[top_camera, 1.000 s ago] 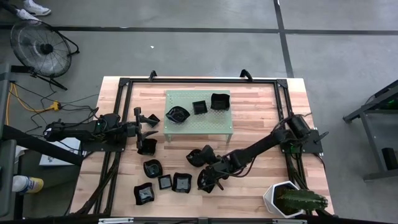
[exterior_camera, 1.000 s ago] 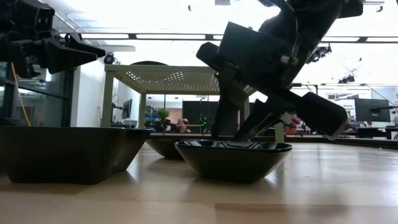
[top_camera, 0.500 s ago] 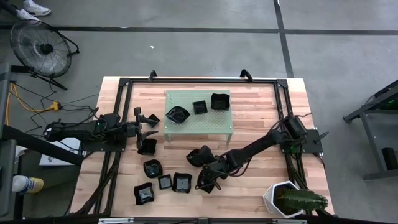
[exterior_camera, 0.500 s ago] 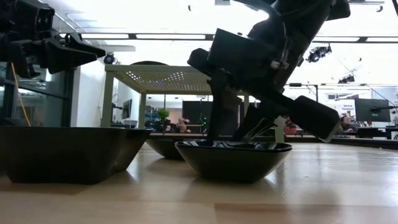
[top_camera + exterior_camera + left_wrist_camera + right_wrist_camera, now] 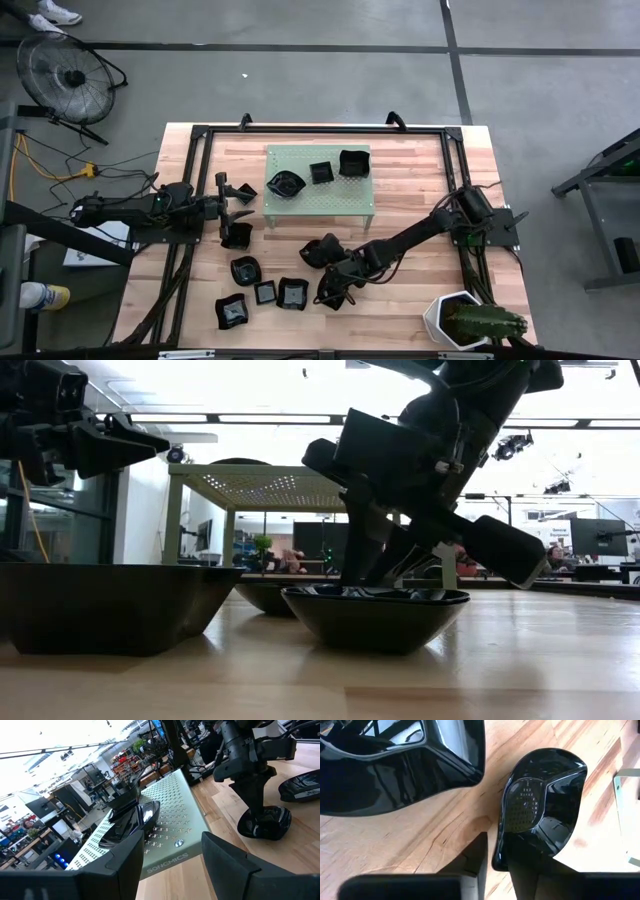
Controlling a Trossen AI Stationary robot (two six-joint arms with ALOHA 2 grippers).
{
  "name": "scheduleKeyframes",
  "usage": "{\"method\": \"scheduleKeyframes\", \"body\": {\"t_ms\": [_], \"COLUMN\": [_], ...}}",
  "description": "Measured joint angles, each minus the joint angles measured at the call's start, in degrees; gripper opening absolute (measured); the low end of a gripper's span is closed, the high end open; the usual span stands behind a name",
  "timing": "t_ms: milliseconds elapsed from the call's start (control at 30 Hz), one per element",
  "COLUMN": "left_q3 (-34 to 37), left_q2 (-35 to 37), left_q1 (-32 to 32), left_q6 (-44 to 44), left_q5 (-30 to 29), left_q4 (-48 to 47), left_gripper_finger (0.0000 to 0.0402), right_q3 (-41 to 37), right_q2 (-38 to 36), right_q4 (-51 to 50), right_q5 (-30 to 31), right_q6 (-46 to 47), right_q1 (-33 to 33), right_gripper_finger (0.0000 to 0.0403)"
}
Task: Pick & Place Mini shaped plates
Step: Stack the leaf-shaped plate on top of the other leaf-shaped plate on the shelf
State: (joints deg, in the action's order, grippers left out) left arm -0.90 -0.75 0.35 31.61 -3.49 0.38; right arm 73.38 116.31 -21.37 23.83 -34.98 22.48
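Wooden desk (image 5: 400, 200) carries the scattered black mini plates, and we judge that the right tool (image 5: 330, 290), its fingers apart astride the rim of one plate (image 5: 540, 805), may tip or skid it into the neighbouring plate (image 5: 405, 765) on closing.

This is a robotics lab or workshop. A wooden table (image 5: 400, 200) stands on a grey concrete floor (image 5: 300, 80) marked with dark lines, with a floor fan (image 5: 65, 75) and loose cables (image 5: 60, 165) beside it. Beyond the table are ceiling strip lights (image 5: 270, 418), monitors (image 5: 597, 536) and crowded workbenches (image 5: 100, 770).
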Motion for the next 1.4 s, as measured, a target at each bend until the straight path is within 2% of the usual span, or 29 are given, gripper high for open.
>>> {"method": "scheduleKeyframes", "body": {"t_ms": [300, 767, 1400], "left_q3": [0.0, 0.0, 0.0], "left_q2": [0.0, 0.0, 0.0], "left_q1": [0.0, 0.0, 0.0], "left_q6": [0.0, 0.0, 0.0], "left_q5": [0.0, 0.0, 0.0], "left_q4": [0.0, 0.0, 0.0], "left_gripper_finger": [0.0193, 0.0193, 0.0193], "right_q3": [0.0, 0.0, 1.9], "right_q2": [0.0, -0.3, -4.3], "right_q4": [0.1, -0.6, -3.4], "right_q5": [0.1, 1.4, 11.9], "right_q6": [0.4, 0.6, 0.0], "right_q1": [0.0, 0.2, 0.4], "right_gripper_finger": [0.0004, 0.0002, 0.0001]}}
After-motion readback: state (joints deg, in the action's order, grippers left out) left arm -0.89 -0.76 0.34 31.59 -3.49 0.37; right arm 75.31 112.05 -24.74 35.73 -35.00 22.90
